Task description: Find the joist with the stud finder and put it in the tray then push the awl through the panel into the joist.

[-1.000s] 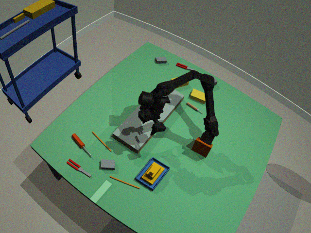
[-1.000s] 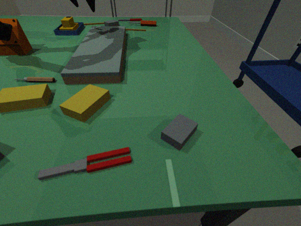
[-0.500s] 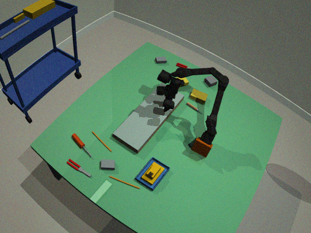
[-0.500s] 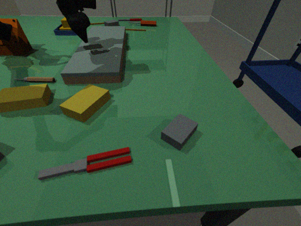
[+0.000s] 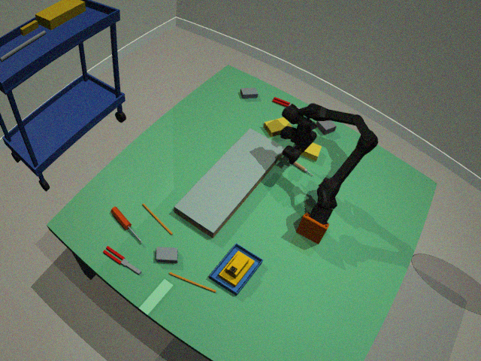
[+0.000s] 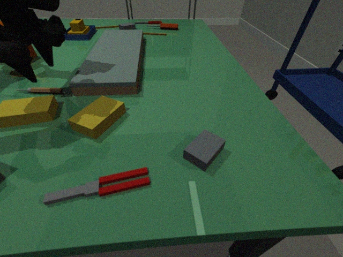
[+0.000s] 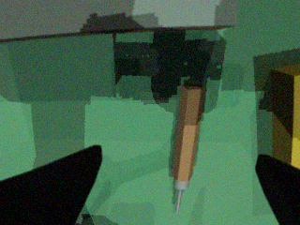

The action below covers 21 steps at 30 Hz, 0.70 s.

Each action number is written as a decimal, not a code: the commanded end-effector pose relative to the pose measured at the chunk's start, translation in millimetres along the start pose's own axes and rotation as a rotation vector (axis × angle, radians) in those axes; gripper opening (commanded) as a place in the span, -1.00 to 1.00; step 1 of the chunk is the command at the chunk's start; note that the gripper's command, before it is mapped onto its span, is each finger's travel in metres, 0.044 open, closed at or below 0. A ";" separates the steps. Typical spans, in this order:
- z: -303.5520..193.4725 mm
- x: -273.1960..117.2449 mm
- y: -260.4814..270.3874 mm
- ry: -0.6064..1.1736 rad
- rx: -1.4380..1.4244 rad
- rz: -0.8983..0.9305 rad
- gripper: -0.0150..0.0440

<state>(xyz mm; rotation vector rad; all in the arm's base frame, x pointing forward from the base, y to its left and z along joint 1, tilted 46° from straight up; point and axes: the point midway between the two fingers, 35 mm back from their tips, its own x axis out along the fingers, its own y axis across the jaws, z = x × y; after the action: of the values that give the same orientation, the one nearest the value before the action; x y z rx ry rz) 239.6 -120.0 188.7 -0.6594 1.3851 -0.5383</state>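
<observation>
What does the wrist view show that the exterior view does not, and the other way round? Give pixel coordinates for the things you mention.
Only the wrist view: the gap between the open gripper's fingers [image 6: 43,74], seen from above with the awl [image 7: 188,136] [image 6: 45,90] below it.

Only the exterior view: the stud finder [image 6: 77,26] in the blue tray [image 6: 79,37], the red-handled pliers [image 6: 91,186], the screwdriver [image 6: 169,26] and the blue cart [image 6: 307,91].

Both: the awl, part of the floor panel [image 7: 183,13] [image 6: 119,50] and a yellow block [image 7: 283,112] [image 6: 24,109].

Green bench [image 5: 186,155] [image 6: 166,116] with a pale green strip [image 5: 156,295] [image 6: 196,207], pale grey panel [image 5: 229,178] [image 6: 113,55] [image 7: 187,11] with brown edges, yellow stud finder [image 5: 237,267] [image 6: 77,26], blue tray [image 5: 252,271] [image 6: 79,36], brown-and-tan awl handle [image 5: 300,167] [image 6: 45,90] [image 7: 188,136], red-and-grey pliers [image 5: 122,258] [image 6: 96,186], black end effector [image 5: 286,144] [image 6: 44,74] [image 7: 178,157], orange arm base [image 5: 312,229].
</observation>
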 end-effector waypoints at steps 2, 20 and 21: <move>-11.3 1.8 -6.3 0.020 0.027 -0.016 1.00; -9.8 13.7 -9.7 0.020 0.027 -0.015 1.00; -9.6 15.3 -9.7 0.020 0.027 -0.015 1.00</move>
<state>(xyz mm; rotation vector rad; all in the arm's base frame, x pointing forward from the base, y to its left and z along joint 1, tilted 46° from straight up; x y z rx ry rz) 232.1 -135.1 190.2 -0.6423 1.3816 -0.5826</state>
